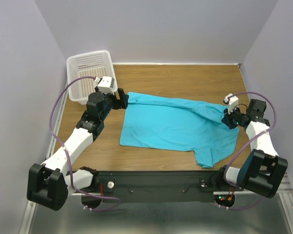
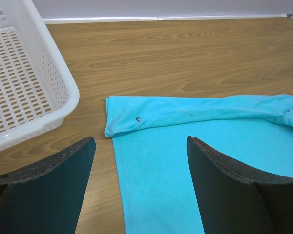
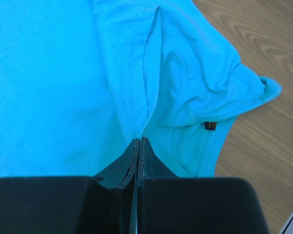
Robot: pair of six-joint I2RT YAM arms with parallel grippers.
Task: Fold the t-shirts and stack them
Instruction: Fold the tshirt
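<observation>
A: Where was the shirt (image 1: pixel 171 126)?
B: Spread mid-table (image 1: pixel 185 78), with a rolled fold along its 12 o'clock edge. The basket (image 1: pixel 90 73) sat at 10 o'clock.
A: Jaws?
B: The left gripper (image 2: pixel 140 141) stood wide and held nothing, at the shirt's 10 o'clock corner. The right gripper (image 3: pixel 138 141) was pinched tight on cloth at 3 o'clock.
A: Tip?
B: I'd say the left needed to drop, catch both layers at that corner, then match the right's height so the fold stayed straight.
</observation>
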